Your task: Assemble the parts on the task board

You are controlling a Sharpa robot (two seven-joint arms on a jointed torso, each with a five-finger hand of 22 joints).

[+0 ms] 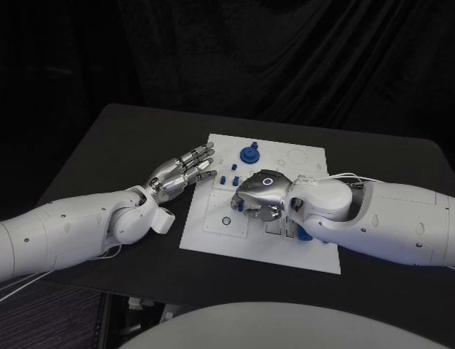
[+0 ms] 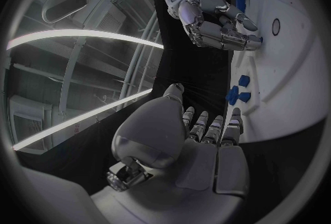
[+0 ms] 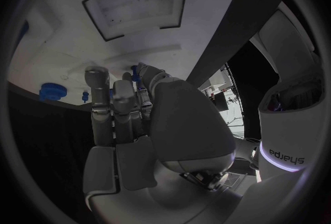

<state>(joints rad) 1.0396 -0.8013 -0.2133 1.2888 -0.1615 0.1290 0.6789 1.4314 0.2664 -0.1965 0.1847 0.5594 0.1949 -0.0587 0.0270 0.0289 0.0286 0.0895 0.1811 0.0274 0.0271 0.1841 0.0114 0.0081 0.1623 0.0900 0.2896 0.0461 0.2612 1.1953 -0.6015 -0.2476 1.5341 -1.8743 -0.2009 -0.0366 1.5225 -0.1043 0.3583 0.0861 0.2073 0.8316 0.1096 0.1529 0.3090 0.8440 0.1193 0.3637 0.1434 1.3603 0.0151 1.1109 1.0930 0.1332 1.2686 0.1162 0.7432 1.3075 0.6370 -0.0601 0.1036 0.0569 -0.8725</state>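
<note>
On the black table (image 1: 102, 145), the white task board (image 1: 301, 156) is lying flat at the middle, its long side running away from the robot. Blue parts are sitting on it: a round knobbed part (image 1: 249, 154) is standing near the far edge, and a cluster of small blue pieces (image 1: 227, 179) is lying near the board's left edge.

The left hand (image 1: 180, 172) is hovering just beside the board's left edge, palm turned inward, its fingers (image 1: 199, 161) stretched out and apart, holding nothing. Its fingertips are reaching close to the small blue pieces; contact cannot be confirmed.

The right hand (image 1: 263, 192) is positioned over the middle of the board, back of the hand facing the head camera, fingers curling down toward the surface. In the left wrist view, the right hand's fingers (image 2: 228, 36) are bunching together with tips at the board. Whether they are pinching a part cannot be told. Another blue part (image 1: 304, 234) is showing beneath the right wrist, near the board's near edge.
</note>
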